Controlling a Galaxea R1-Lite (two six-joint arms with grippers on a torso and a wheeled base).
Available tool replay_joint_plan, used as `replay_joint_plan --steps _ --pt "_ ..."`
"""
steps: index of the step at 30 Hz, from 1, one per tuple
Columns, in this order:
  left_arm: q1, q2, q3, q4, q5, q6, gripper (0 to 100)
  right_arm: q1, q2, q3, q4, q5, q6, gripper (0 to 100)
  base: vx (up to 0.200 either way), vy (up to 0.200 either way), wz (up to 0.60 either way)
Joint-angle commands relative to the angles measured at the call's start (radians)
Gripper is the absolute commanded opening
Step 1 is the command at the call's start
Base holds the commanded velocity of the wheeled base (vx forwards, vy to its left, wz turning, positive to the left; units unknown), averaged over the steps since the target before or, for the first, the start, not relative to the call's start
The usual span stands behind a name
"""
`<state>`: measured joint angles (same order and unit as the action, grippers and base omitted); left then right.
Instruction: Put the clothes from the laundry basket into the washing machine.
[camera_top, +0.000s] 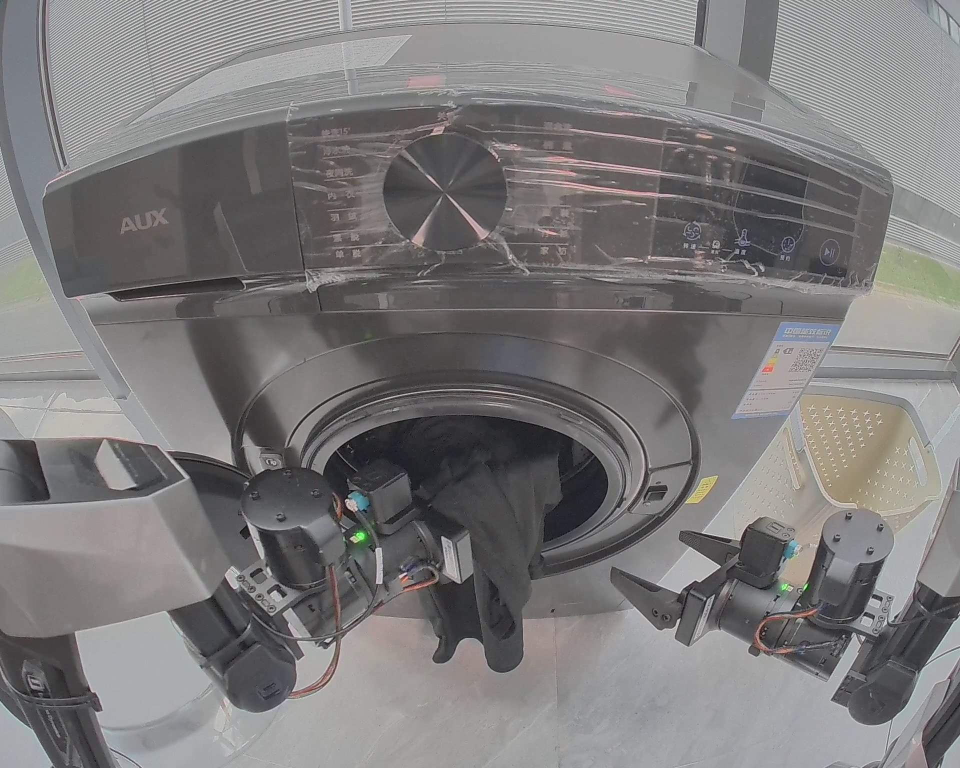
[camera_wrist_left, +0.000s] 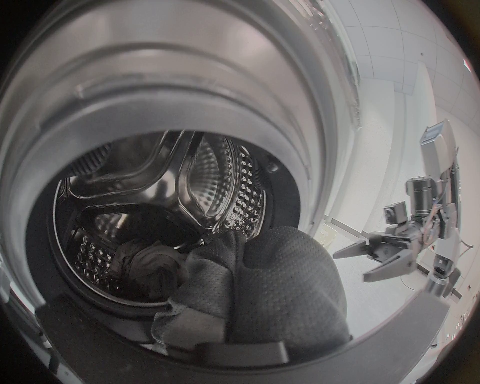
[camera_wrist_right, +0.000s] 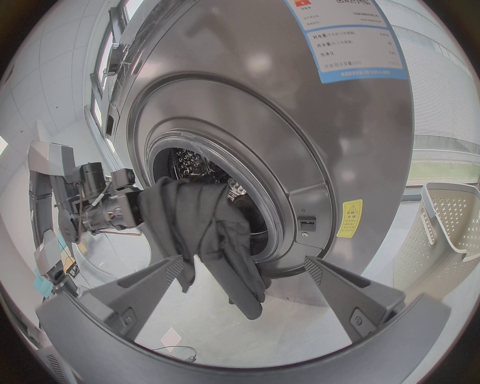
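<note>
The grey washing machine (camera_top: 450, 330) stands in front of me with its round opening (camera_top: 600, 470) uncovered. My left gripper (camera_top: 470, 545) is at the mouth of the drum (camera_wrist_left: 210, 175), shut on a dark garment (camera_top: 500, 570). The cloth drapes over the fingers and hides them, and its lower part hangs outside over the rim (camera_wrist_right: 220, 240). Another dark piece of clothing (camera_wrist_left: 145, 265) lies inside the drum. My right gripper (camera_top: 650, 558) hangs open and holds nothing, low in front of the machine and to the right of the opening.
A cream perforated laundry basket (camera_top: 860, 450) stands on the floor right of the machine, behind my right arm. The machine's door (camera_top: 205, 480) is swung open to the left, behind my left arm. Pale floor lies below the opening.
</note>
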<state>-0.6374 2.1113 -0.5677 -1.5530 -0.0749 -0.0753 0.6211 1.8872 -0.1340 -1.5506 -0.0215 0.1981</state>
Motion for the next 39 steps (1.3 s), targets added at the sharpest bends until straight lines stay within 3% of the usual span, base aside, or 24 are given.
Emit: replay_joint_plan --steps 1,4,8,11,13,20,25,34,36,37,39 --pt "0.001 0.107 -0.093 -0.002 0.021 -0.027 0 0.008 -0.028 -0.002 0.0 -0.002 0.0 100 0.0 0.0 0.0" --pt "0.002 0.154 -0.14 0.008 0.027 -0.049 0 0.011 -0.033 -0.006 0.0 -0.002 0.0 100 0.0 0.0 0.0" --pt "0.015 0.2 -0.196 0.016 0.032 -0.047 0 0.011 -0.036 -0.01 0.0 -0.002 -0.002 100 0.0 0.0 0.0" --pt "0.025 0.266 -0.293 0.06 0.09 -0.046 0 0.011 -0.039 -0.012 0.0 -0.002 -0.002 100 0.0 0.0 0.0" --pt "0.027 0.277 -0.314 0.071 0.096 -0.046 0 0.011 -0.039 -0.012 0.0 -0.003 0.0 100 0.0 0.0 0.0" --pt "0.028 0.308 -0.495 0.241 0.101 -0.046 0 0.019 -0.036 -0.006 0.0 -0.003 0.0 100 0.0 0.0 0.0" --pt "0.071 0.355 -0.675 0.373 0.122 -0.047 0 0.023 -0.04 -0.009 0.0 -0.003 -0.002 100 0.0 0.0 0.0" --pt "0.091 0.47 -0.883 0.491 0.136 -0.041 0 0.022 -0.043 -0.013 0.0 -0.002 -0.002 100 0.0 0.0 0.0" --pt "0.097 0.486 -0.923 0.505 0.153 -0.04 0 0.022 -0.043 -0.013 0.0 -0.002 -0.002 100 0.0 0.0 0.0" --pt "0.107 0.507 -0.994 0.536 0.199 -0.04 0 0.022 -0.043 -0.013 0.0 -0.002 -0.002 100 0.0 0.0 0.0" --pt "0.114 0.53 -1.061 0.571 0.228 -0.038 0 0.022 -0.042 -0.013 0.0 -0.002 -0.002 100 0.0 0.0 0.0"
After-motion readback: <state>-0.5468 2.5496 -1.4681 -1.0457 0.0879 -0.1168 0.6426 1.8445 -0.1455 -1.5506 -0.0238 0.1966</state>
